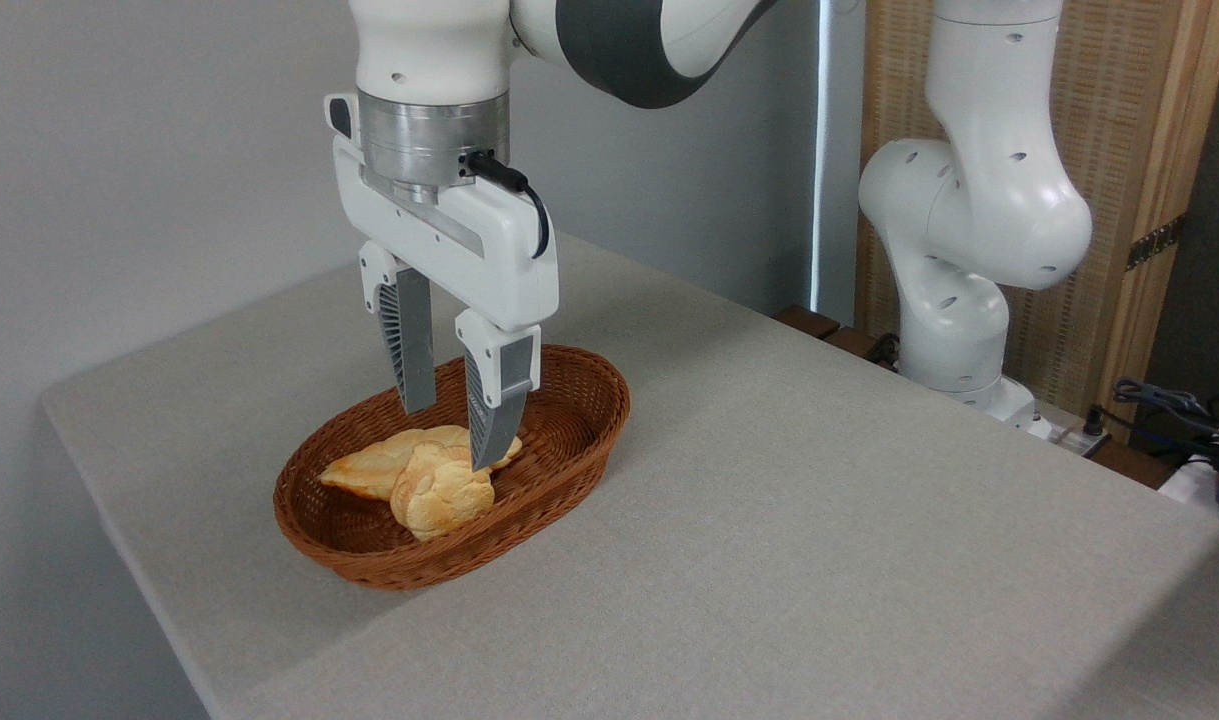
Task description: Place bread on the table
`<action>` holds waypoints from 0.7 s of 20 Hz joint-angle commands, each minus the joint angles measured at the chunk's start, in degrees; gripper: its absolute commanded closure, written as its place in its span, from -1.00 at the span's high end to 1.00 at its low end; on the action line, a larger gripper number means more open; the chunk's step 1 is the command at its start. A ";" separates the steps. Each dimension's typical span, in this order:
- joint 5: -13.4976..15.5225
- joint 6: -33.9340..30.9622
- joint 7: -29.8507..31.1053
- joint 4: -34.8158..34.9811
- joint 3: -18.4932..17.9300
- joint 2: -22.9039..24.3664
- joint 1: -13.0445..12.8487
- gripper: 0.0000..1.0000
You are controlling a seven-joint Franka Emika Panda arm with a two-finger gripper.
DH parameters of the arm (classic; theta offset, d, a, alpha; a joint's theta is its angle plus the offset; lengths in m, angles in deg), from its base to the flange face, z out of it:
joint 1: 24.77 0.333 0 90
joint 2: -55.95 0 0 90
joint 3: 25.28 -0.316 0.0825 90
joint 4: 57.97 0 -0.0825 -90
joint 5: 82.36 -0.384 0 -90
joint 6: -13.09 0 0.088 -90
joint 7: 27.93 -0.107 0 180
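Note:
The bread (437, 498), a small lumpy golden-brown roll, lies in the brown wicker basket (569, 455) on the grey-beige table (819, 520). It leans on a longer, flatter braided loaf (374, 468) behind it. My gripper (454, 438) hangs straight down over the basket, open, with nothing between its fingers. Its fingertips (491, 455) stand well above the roll, and the nearer finger hides a bit of both loaves.
The arm's white base (954, 330) rises at the table's far right edge. Cables and a dark device (1184, 415) lie beyond that edge. A wooden screen (1119, 200) stands behind. Bare cloth stretches right of and in front of the basket.

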 commanded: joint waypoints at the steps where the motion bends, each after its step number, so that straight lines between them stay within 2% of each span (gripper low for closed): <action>1: -0.16 0.07 -0.58 -0.81 -0.70 -0.25 -0.40 1.00; 14: -0.16 0.15 -0.84 0.42 -0.09 -0.68 -1.01 1.00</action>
